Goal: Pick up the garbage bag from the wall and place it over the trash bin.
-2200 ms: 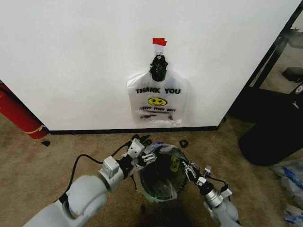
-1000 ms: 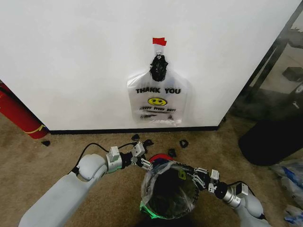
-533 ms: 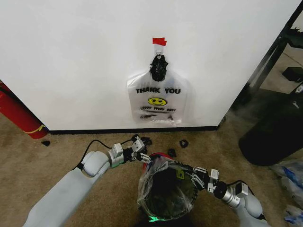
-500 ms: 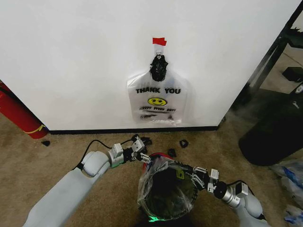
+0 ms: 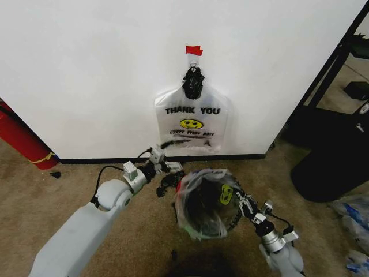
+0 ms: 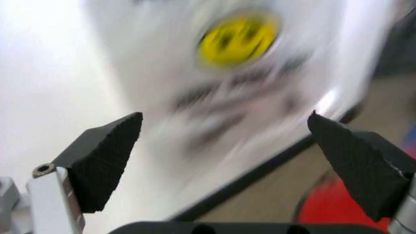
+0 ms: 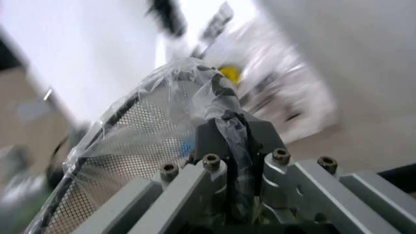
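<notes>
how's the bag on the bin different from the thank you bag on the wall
The garbage bag is see-through and wrinkly, stretched over the trash bin, and the right tool grips its edge. The THANK YOU bag is also see-through and a little wrinkly, hanging flat on the wall with nothing touching it. Both carry a yellow smiley.

The head view looks down and forward at the wall [image 5: 86, 69], both arms entering from the frame's bottom. The left wrist view faces the THANK YOU bag [image 6: 240, 73] closely between its fingertips, seemingly blurred; the right wrist view shares that bag, farther off.
</notes>
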